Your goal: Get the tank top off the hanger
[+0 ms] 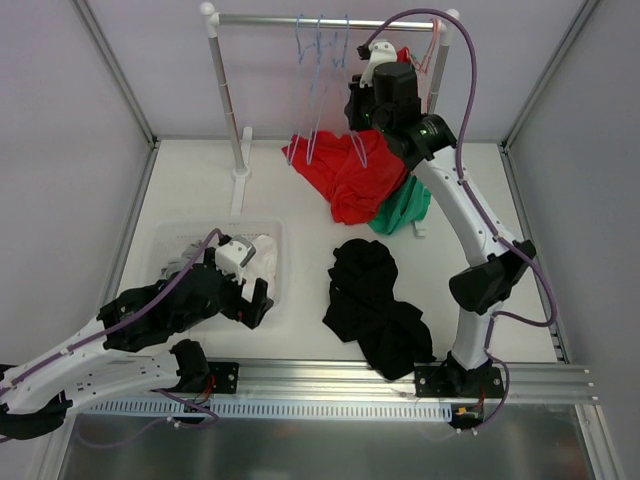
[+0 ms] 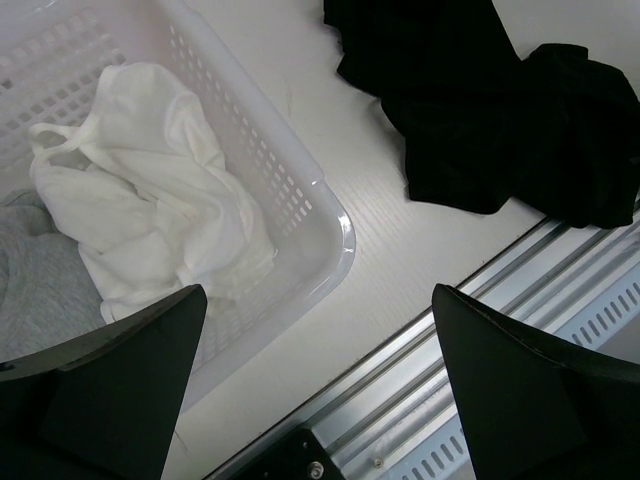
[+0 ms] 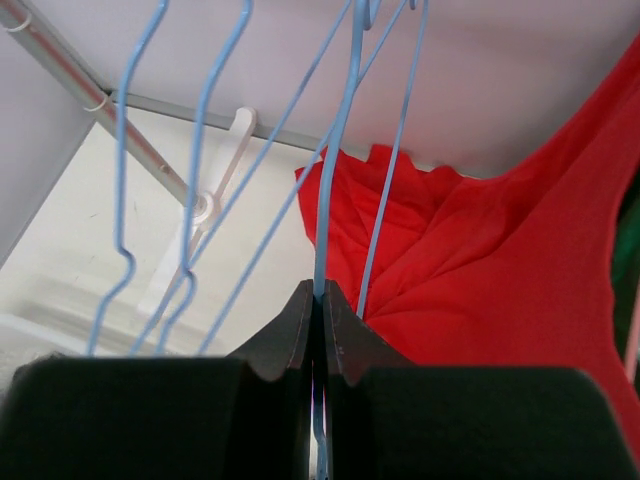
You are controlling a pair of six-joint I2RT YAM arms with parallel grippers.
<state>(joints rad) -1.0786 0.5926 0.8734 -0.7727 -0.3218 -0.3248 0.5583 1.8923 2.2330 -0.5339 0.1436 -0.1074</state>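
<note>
White tabletop (image 1: 200, 190), far side: the right arm's jaws pinch tight on a blue hanger (image 3: 337, 170) below the rack (image 1: 280, 19), a red garment hanging apart from it, sagging onto the surface. Left jaws gape empty above the near-left basket (image 2: 330, 215).

**user1:** Bright, even overhead light, only faint soft shadows on the white counter (image 1: 290, 200).

**user2:** Yep, though the black clothes (image 1: 375, 305) lose all detail, and the right end effector (image 3: 320, 295) looks soft up close.
</note>
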